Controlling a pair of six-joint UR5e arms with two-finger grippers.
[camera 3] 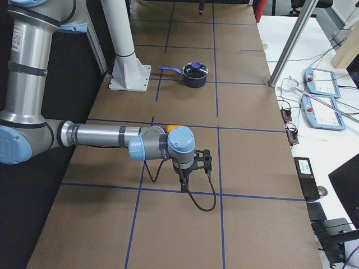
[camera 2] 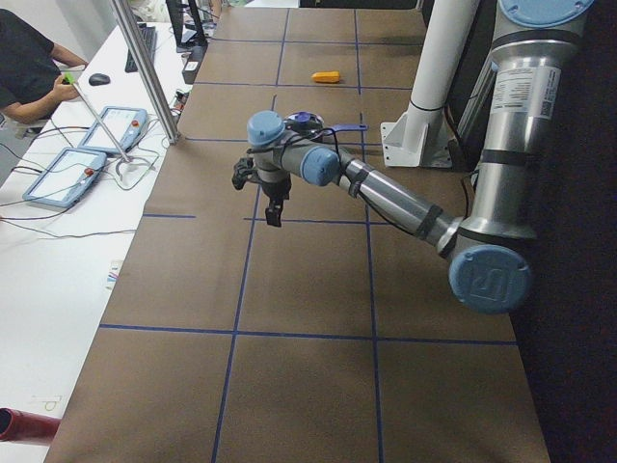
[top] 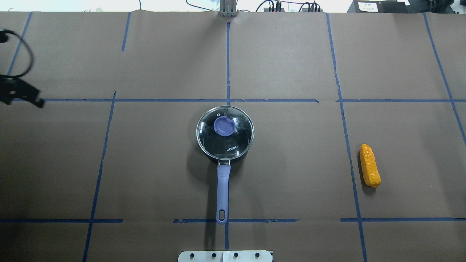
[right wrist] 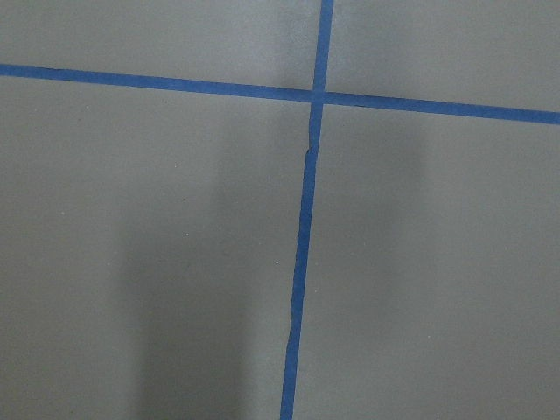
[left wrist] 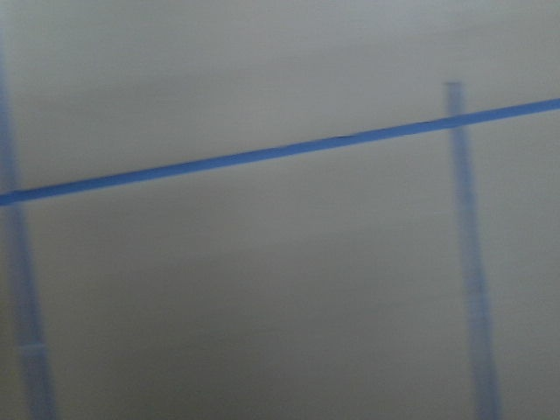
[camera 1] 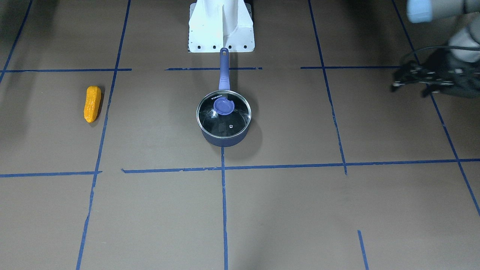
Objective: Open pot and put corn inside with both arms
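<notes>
Nothing done yet. Pot (top: 222, 185) at overhead frame centre, lid (top: 235, 140) on. Corn (top: 370, 165) mid-right on tabletop (top: 291, 54), untouched. Left gripper (top: 27, 95) at far left edge, empty, wide open. Right gripper (camera 3: 190, 174): open, empty.

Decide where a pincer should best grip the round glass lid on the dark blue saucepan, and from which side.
Probably the blue knob centred on the round glass lid, from straight above. The lid lies level on the dark blue saucepan; its glass is wide and smooth, so only the knob offers a narrow hold.
</notes>
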